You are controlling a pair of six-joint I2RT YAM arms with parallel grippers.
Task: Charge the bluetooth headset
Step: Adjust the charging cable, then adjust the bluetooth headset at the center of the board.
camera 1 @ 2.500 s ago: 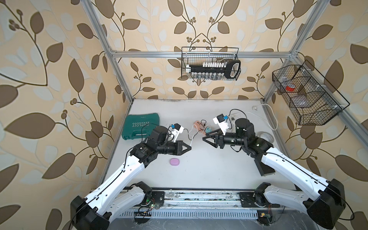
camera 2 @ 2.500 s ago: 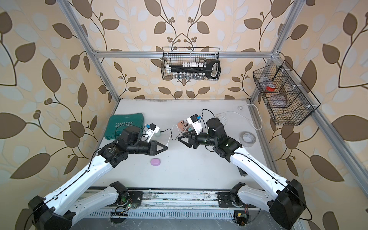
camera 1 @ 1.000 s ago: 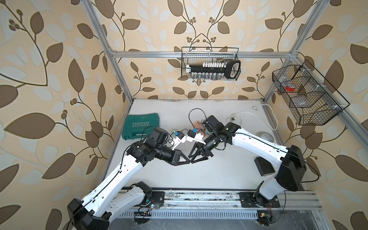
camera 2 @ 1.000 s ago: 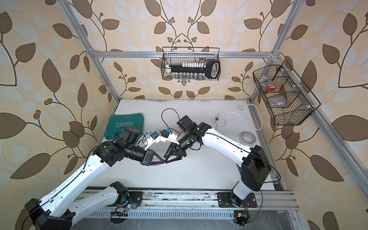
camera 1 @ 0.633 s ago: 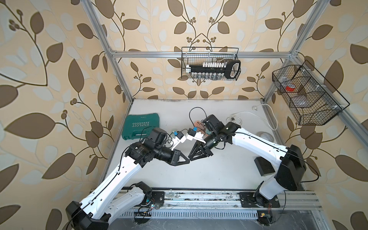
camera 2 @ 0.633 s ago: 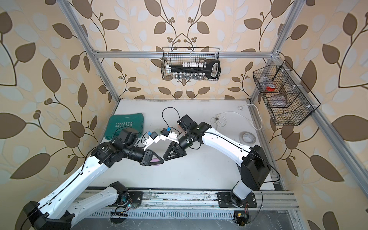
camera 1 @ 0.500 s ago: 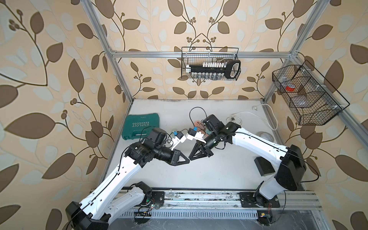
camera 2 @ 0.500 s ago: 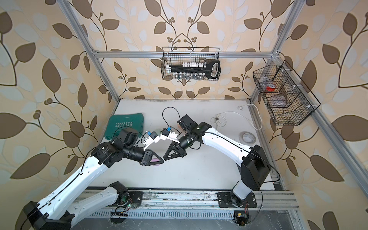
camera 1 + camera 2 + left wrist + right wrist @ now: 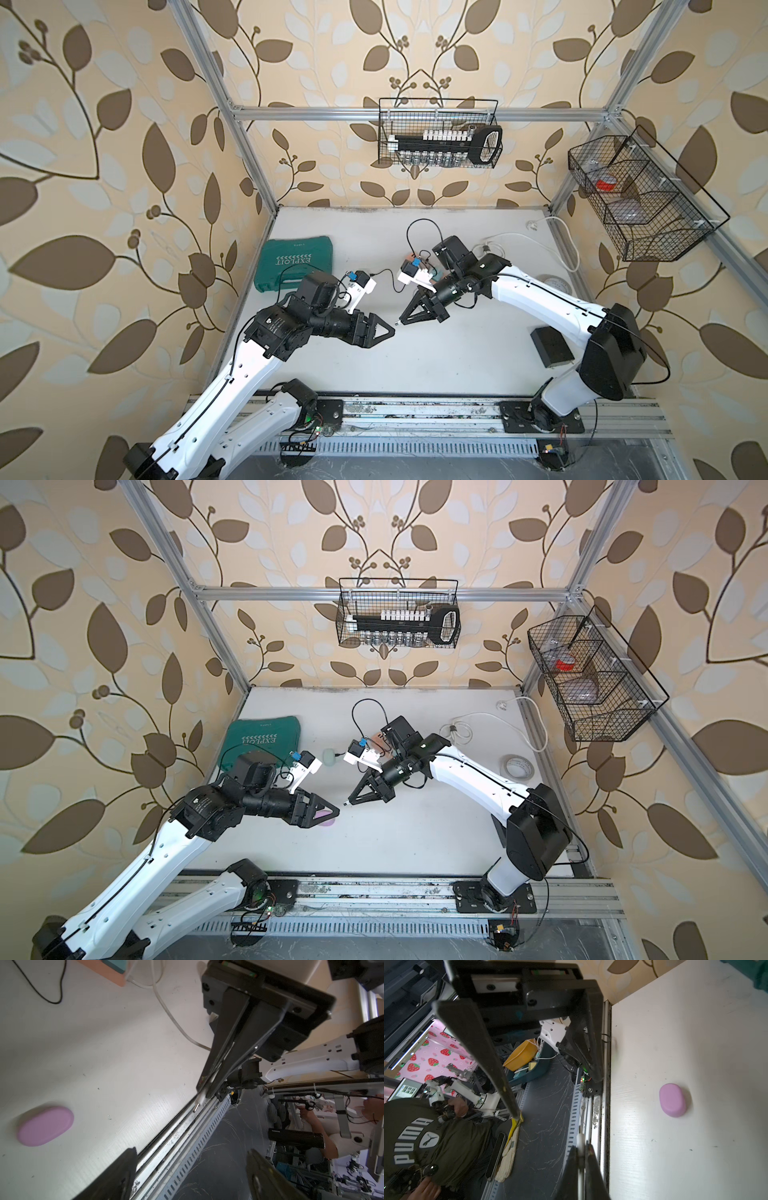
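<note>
1. A pink oval plastic headset case (image 9: pixel 672 1100) lies flat on the white counter (image 9: pixel 415 833).
2. The left claw (image 9: pixel 334 811), fingers spread apart and empty, hangs over that case.
3. The right claw (image 9: pixel 401 321), clamped on a white charging-cable plug (image 9: pixel 200 1098), is near the case, not touching it.

- We read "EXPLOIT" in white on the green case (image 9: pixel 291 272), upside down in both top views (image 9: pixel 262 731), with a row of white arrow marks beside it.
- We read "PUMA" with the cat logo, white on a person's dark shirt (image 9: pixel 425 1136), in the right wrist view.
- The print on the black bar (image 9: pixel 295 1138) is too small for us to read.
</note>
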